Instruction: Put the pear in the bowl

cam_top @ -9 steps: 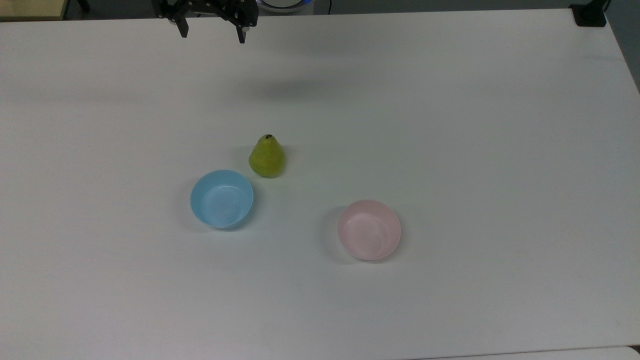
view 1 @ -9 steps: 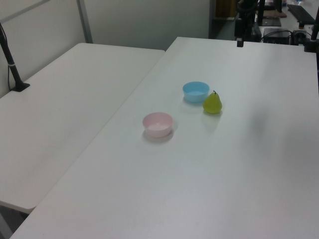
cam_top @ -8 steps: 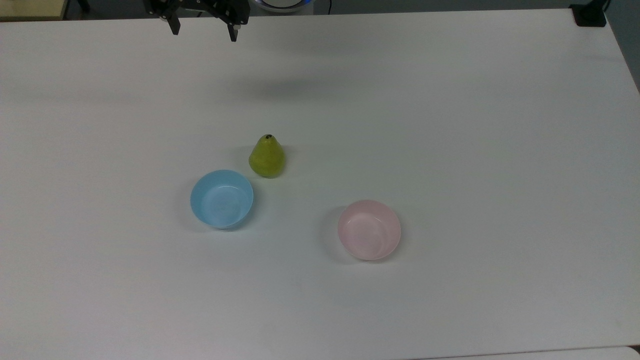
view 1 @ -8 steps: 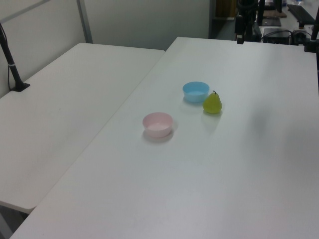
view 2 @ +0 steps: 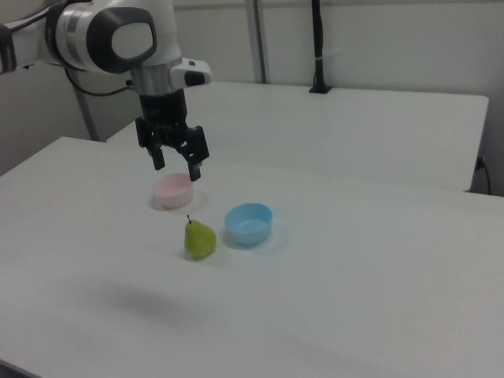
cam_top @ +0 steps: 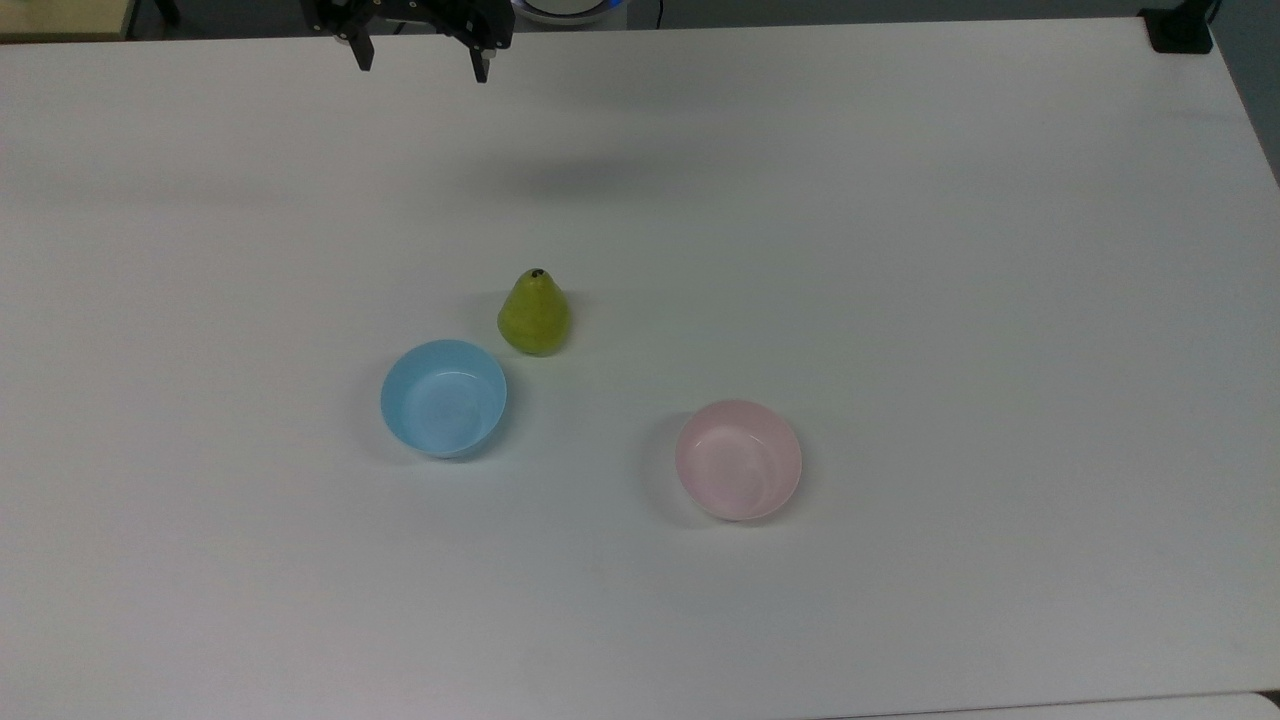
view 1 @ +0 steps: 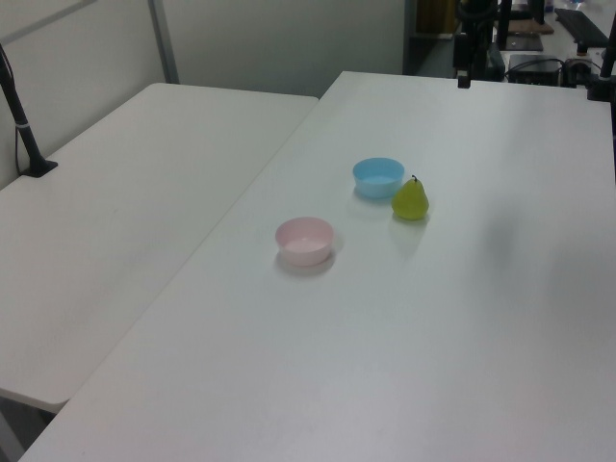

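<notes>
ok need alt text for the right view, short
A Franka arm holds its open gripper in the air above a white table, well away from a yellow-green pear standing upright. A light blue bowl sits just to the right view's right of the pear, a pale pink bowl behind it; both are empty.

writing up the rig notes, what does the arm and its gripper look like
The arm is glossy white with rounded joint housings, dark grey end caps and a black band at the wrist. A dark cable trails behind it. The gripper is black and boxy, with two slim black fingers and small pale screw heads, seen in the top view.
</notes>
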